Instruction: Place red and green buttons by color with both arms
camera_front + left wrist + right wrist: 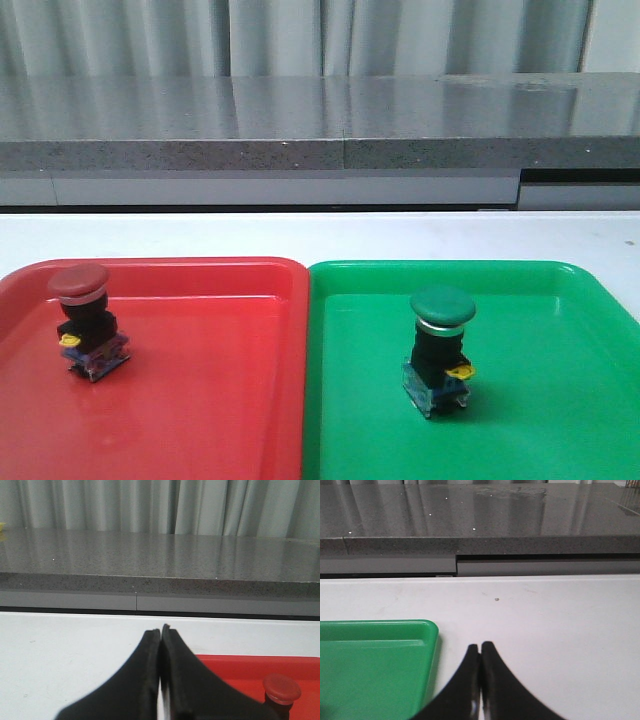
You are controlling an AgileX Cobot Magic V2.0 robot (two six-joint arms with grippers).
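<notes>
The red button (79, 283) stands upright in the red tray (220, 400), near its far left corner. The green button (442, 307) stands upright in the green tray (560, 400), left of its middle. Neither arm shows in the front view. In the left wrist view my left gripper (161, 630) is shut and empty over the white table, with the red button's cap (282, 688) off to one side of it. In the right wrist view my right gripper (481, 647) is shut and empty over the table, just beside the green tray's corner (427, 630).
The two trays sit side by side on the white table (320, 235), edges touching. A grey stone ledge (320, 120) runs along the back, with pale curtains behind it.
</notes>
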